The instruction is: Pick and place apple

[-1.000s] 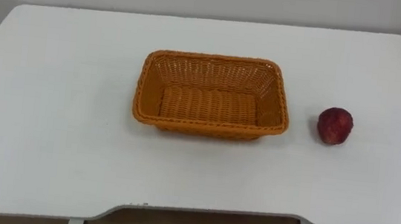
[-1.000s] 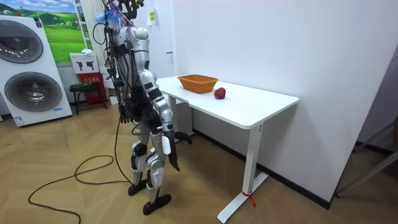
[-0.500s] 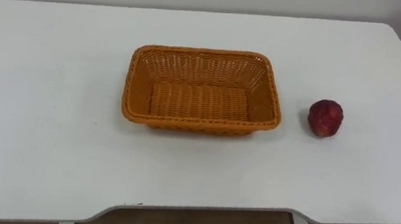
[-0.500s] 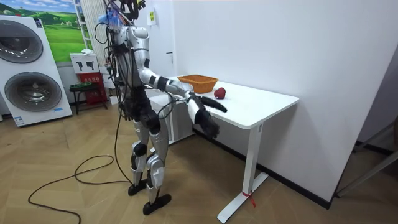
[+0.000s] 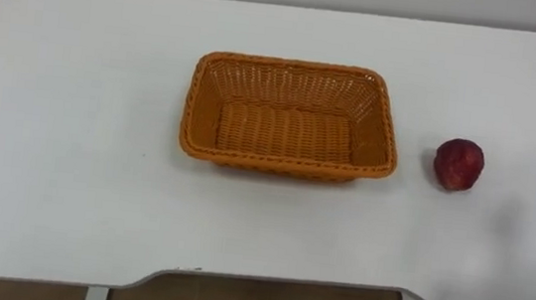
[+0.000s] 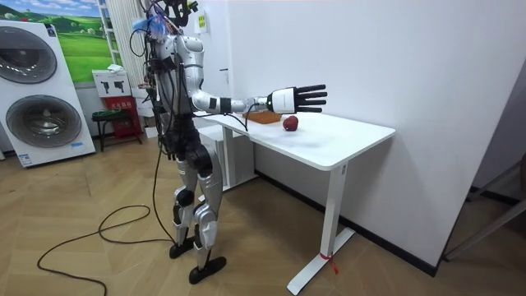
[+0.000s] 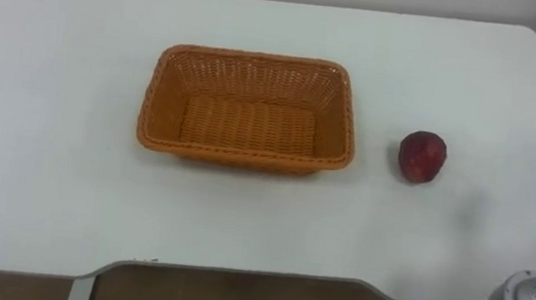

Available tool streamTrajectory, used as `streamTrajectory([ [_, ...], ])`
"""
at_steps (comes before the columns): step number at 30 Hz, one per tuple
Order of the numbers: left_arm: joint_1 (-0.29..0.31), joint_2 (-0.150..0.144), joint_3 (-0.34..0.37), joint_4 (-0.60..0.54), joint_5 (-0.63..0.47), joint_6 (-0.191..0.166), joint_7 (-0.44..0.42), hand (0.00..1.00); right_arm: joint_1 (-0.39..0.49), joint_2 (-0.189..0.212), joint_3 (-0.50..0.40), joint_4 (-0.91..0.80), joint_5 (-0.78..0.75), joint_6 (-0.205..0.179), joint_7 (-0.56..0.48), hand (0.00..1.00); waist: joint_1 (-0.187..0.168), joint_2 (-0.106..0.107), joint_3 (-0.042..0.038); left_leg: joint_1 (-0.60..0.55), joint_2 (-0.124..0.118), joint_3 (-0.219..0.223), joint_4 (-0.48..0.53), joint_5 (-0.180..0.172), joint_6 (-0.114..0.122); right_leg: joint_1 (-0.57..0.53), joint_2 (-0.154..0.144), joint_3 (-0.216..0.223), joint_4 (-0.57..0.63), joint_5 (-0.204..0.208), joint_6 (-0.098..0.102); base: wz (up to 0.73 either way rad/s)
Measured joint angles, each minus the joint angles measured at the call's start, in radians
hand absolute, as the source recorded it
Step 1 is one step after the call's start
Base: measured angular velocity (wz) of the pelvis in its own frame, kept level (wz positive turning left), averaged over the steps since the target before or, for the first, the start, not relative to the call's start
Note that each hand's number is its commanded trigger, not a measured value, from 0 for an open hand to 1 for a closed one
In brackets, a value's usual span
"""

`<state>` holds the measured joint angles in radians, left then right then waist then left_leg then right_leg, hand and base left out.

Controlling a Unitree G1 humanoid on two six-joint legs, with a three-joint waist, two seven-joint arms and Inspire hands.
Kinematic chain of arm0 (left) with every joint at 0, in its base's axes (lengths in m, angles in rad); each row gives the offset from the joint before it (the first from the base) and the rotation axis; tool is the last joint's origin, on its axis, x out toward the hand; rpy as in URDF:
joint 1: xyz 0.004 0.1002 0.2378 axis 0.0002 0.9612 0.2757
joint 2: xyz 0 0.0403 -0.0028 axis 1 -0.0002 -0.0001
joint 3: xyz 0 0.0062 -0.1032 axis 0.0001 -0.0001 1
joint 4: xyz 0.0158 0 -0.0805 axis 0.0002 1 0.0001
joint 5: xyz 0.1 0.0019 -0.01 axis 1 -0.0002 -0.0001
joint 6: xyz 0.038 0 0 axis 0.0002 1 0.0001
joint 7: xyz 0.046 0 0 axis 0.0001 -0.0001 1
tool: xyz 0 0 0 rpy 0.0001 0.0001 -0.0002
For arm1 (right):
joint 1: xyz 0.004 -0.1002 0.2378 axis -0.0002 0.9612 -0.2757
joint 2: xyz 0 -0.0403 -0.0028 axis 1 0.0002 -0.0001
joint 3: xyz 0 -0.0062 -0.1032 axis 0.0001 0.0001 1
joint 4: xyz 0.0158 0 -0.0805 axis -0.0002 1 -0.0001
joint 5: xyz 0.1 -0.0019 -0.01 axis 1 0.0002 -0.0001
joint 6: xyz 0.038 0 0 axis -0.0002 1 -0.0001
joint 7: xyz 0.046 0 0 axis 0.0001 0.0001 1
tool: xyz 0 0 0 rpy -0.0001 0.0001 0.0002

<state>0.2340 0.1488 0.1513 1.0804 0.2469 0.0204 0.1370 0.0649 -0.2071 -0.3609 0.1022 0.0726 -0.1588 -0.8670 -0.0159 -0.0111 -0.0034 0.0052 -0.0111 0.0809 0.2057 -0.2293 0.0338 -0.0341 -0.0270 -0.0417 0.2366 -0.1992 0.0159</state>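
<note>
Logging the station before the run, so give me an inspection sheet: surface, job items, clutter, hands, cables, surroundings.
Surface: white table, bare around the items.
Job's things: apple on the table, right of the empty basket, apart from it.
Clutter: nothing seen.
Hands: right hand open, fingers straight, raised near the table.
Cables: nothing seen on the table.
Surroundings: washing machines, wood floor.

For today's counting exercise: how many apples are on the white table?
1. The apple lies on the table, right of the empty basket and apart from it.
</note>
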Motion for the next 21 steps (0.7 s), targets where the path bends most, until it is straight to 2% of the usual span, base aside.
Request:
streamTrajectory([
  [3, 0.000, -0.001, 0.000, -0.001, 0.002, -0.007, -0.017, 0.00, 0.000, 0.000, 0.037, 0.000, -0.004, 0.000, 0.061, 0.00, 0.004, 0.002, 0.0014, 0.000, 0.001, 0.000, -0.001, 0.001, -0.001, 0.000, 0.000, -0.002, 0.000, 0.000, 0.000, 0.00],
  [6, 0.002, 0.000, 0.000, -0.008, 0.002, -0.020, -0.022, 0.00, 0.000, 0.000, 0.060, 0.000, -0.045, 0.000, 0.107, 0.00, 0.012, -0.004, 0.0053, 0.000, 0.001, 0.000, 0.000, 0.001, -0.001, 0.001, 0.000, -0.003, 0.000, 0.000, 0.000, 0.00],
  [14, 0.005, 0.001, -0.016, 0.002, 0.002, -0.027, -0.042, 0.00, 0.002, 0.001, 0.145, 0.000, -0.069, -0.002, 0.219, 0.00, 0.025, -0.010, 0.0049, 0.008, 0.003, -0.002, 0.001, 0.001, -0.001, 0.021, 0.000, -0.017, -0.017, 0.005, -0.003, 0.01],
  [21, 0.021, 0.001, -0.017, 0.003, 0.001, -0.026, -0.062, 0.00, 0.002, 0.002, 0.146, 0.000, -0.073, -0.002, 0.269, 0.00, 0.026, -0.014, 0.0025, 0.008, 0.004, -0.003, 0.001, 0.001, -0.001, 0.022, 0.000, -0.018, -0.017, 0.005, -0.003, 0.00],
])
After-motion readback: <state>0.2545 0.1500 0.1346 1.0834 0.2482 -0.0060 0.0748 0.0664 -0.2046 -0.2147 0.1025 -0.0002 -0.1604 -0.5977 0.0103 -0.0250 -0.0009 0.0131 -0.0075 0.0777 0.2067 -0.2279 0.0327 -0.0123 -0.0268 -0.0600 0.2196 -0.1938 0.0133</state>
